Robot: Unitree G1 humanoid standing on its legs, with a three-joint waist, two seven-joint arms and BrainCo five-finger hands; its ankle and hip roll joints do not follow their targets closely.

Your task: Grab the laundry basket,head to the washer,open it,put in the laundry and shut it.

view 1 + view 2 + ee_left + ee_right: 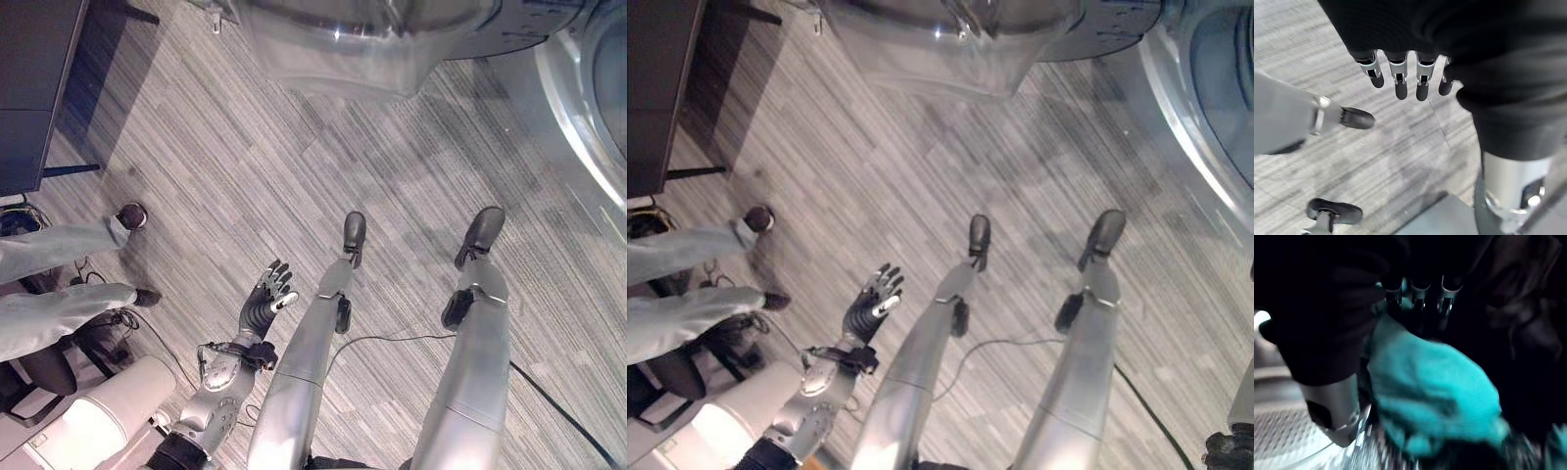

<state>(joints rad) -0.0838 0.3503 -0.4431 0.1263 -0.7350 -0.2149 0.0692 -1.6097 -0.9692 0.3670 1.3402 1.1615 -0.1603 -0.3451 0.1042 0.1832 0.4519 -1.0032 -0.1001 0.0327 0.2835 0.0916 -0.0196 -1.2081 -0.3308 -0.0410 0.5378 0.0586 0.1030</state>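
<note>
My right hand (1420,296) reaches into the washer's dark drum, fingers straight, thumb (1334,411) apart. A teal cloth (1435,387) lies in the drum just past the fingertips, touching them, with dark laundry (1528,328) beside it. In the eye views the washer's round opening (593,108) is at the far right and its open door (333,44) hangs at the top. My left hand (265,302) hangs low over the floor, fingers spread and holding nothing.
A person's grey trouser legs (54,284) and dark shoes (131,214) are at the left, near a chair base. A black cabinet (34,88) on thin legs stands at the top left. Striped grey floor (245,166) lies between it and the washer.
</note>
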